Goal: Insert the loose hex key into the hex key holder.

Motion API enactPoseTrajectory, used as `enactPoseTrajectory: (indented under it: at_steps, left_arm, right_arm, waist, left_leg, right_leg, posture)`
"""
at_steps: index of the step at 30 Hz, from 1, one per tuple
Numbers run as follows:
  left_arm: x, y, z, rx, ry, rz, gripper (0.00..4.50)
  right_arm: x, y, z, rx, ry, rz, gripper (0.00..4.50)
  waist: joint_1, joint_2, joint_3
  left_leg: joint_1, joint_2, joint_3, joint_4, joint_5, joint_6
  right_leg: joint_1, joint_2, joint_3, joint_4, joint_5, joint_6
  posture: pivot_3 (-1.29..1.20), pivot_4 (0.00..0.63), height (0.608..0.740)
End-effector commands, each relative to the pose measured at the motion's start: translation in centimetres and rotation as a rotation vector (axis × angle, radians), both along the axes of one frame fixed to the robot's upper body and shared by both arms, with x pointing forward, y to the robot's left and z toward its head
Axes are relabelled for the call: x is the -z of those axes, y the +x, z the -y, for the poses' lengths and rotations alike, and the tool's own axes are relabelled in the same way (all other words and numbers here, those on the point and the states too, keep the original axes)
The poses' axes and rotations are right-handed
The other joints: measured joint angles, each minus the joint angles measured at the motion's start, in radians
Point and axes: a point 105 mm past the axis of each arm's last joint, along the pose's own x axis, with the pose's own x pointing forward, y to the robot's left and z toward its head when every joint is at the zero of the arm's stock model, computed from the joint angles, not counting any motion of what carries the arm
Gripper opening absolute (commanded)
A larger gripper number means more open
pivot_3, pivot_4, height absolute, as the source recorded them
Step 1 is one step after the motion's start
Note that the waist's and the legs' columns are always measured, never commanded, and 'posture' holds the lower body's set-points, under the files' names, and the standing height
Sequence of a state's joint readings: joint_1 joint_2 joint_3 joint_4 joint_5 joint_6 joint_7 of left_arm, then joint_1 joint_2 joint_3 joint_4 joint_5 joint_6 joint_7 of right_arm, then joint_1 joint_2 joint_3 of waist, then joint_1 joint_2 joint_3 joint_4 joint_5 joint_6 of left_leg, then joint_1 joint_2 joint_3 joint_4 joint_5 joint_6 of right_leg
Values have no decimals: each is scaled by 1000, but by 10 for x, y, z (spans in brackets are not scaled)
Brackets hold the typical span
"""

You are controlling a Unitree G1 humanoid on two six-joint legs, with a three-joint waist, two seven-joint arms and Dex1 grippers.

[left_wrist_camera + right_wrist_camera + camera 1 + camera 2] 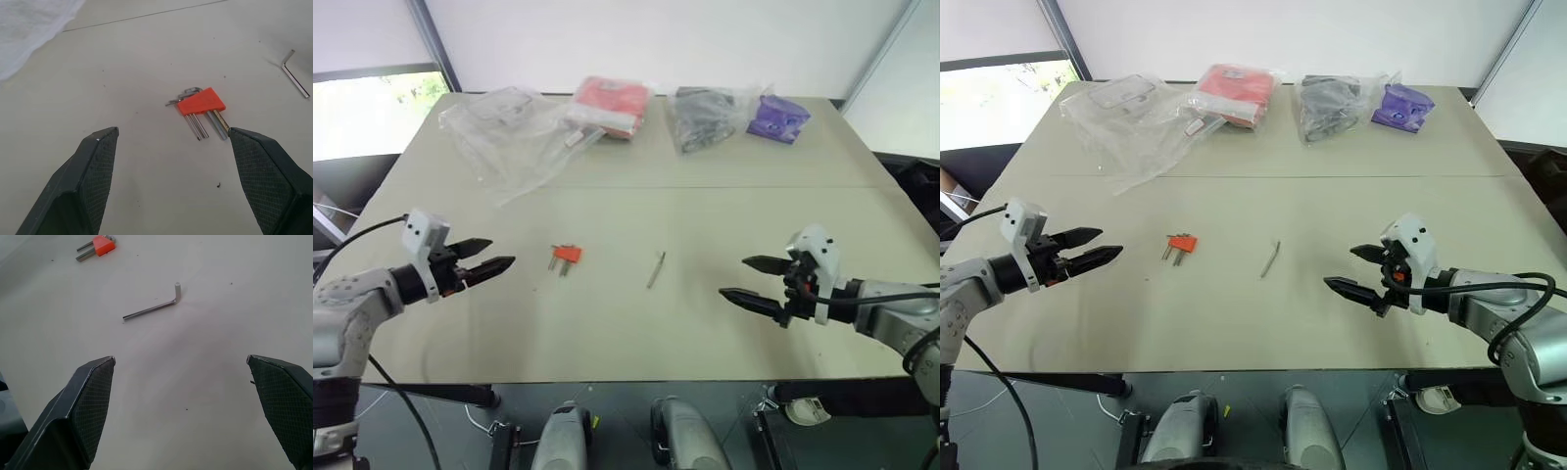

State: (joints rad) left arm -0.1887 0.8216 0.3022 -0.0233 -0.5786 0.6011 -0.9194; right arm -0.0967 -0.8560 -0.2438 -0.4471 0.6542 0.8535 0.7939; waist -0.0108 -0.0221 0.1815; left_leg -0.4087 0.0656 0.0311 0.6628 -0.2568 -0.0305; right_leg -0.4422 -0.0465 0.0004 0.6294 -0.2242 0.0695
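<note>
While both arms reach inward over the table (705, 323), left hand (487, 256) and right hand (752, 280) hover released, empty.

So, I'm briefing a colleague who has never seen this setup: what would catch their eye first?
Probably the two open hands, left hand and right hand, hovering over the near part of the table. Between them lie the red-orange hex key holder and, apart to its right, the loose hex key. Along the far edge sit plastic bags, one holding a red packet.
</note>
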Motion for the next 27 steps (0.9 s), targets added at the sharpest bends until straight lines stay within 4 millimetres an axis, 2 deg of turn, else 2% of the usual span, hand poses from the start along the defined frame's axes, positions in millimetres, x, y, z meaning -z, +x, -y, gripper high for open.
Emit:
enactPoseTrajectory:
  at_steps: [1,23,27]
  left_arm:
    - [-9,2,-1,-5,24,59,3734]
    - [-6,7,-3,-2,22,69,3734]
    - [-12,12,-3,4,28,103,3734]
  right_arm:
    - [-6,2,-1,-4,-6,42,4500]
    - [-4,2,-1,8,-25,56,4500]
    - [-5,4,1,16,-20,63,4500]
  waist:
    - [0,0,0]
    - [0,0,0]
    - [1,0,0]
  left_leg:
    - [0,0,0,0,0,0]
    - [0,0,0,0,0,0]
    - [0,0,0,0,0,0]
  right_leg:
    - [0,0,0,0,0,0]
    - [0,0,0,0,0,0]
    - [0,0,0,1,0,0]
  posture:
    - [0,150,739]
    - [0,150,739]
    - [0,150,739]
